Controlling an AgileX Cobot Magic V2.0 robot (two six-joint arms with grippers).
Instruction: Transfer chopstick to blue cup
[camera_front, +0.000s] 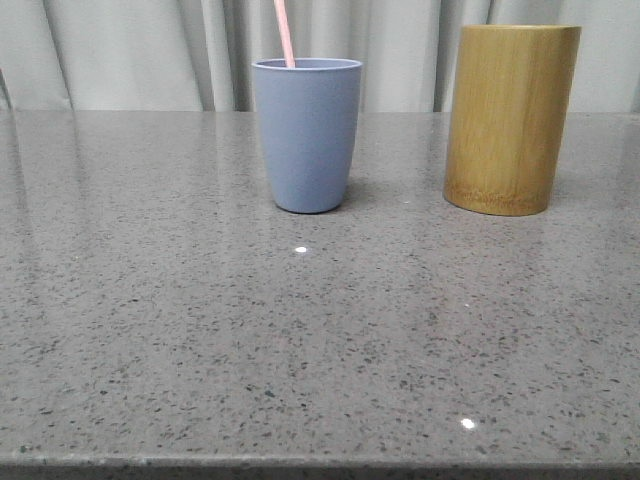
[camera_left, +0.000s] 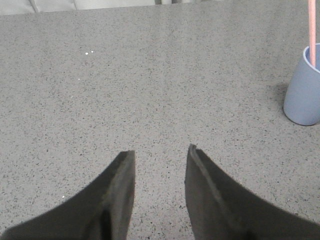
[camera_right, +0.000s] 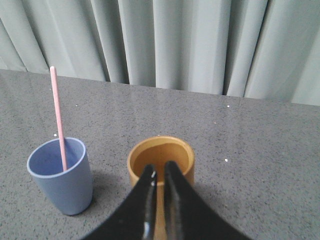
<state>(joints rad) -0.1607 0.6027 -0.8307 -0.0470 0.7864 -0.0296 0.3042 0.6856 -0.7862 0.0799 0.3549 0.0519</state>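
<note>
One pale pink chopstick (camera_front: 284, 32) stands in the grey-blue cup (camera_front: 307, 135) at the table's middle back, leaning on the rim. It also shows in the right wrist view (camera_right: 58, 117), inside the blue cup (camera_right: 62, 180). My right gripper (camera_right: 160, 166) hangs above the bamboo holder (camera_right: 160, 152), jaws nearly together with nothing between them. My left gripper (camera_left: 161, 150) is open and empty over bare table, well away from the blue cup (camera_left: 303, 90) and the chopstick (camera_left: 312, 30). Neither gripper shows in the front view.
The tall yellow-brown bamboo holder (camera_front: 511, 118) stands to the right of the blue cup; its inside looks empty. The grey speckled table (camera_front: 300, 340) has grey curtains behind its far edge.
</note>
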